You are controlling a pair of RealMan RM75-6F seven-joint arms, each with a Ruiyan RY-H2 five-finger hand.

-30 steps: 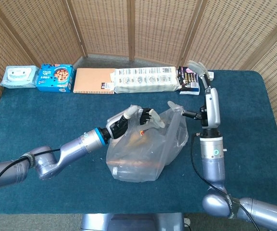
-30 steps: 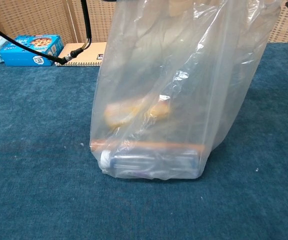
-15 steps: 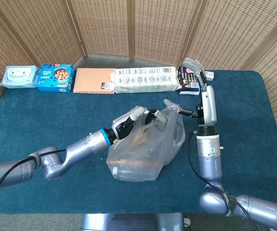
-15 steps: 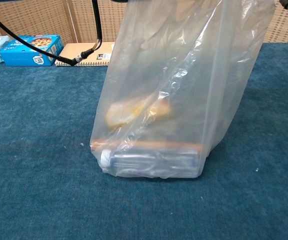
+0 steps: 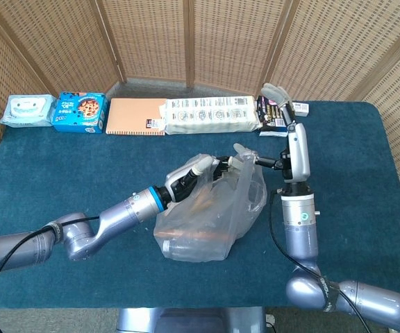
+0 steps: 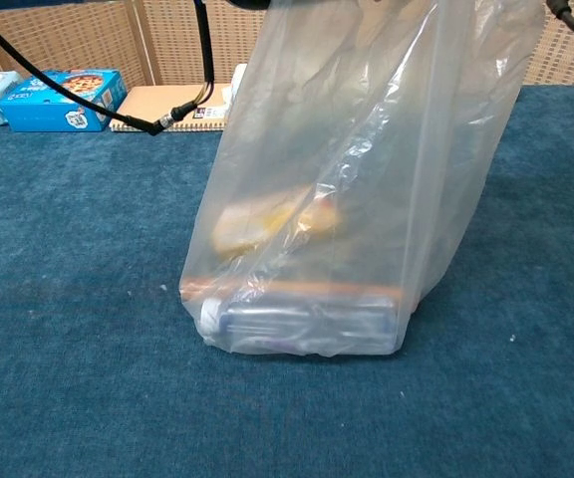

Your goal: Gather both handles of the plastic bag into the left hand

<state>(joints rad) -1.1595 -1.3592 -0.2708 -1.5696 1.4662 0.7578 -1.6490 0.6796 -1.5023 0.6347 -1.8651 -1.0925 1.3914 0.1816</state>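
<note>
A clear plastic bag (image 5: pixel 210 215) stands upright near the middle of the blue-carpeted desk (image 5: pixel 61 173), its mouth drawn up between the two hands. In the chest view the bag (image 6: pixel 357 189) fills about a third of the frame; a yellowish item and a flat packaged item with an orange edge lie at its bottom. The left hand (image 5: pixel 203 170) reaches in from the left at the top of the bag, its fingers (image 5: pixel 198 164) mostly open against the plastic of the near handle. The right hand (image 5: pixel 283 142) stands upright on its arm just right of the bag; a dark part of it touches the bag's other handle (image 5: pixel 245 152), which juts up beside it, but whether its fingers are closed on the handle I cannot tell. Along the far edge of the desk lie a pack of wet wipes (image 5: pixel 26 111), a blue cookie box (image 5: pixel 80 112), an orange notebook (image 5: pixel 136 116), a long white package (image 5: pixel 212 114) and a dark packet (image 5: pixel 273 114)
</note>
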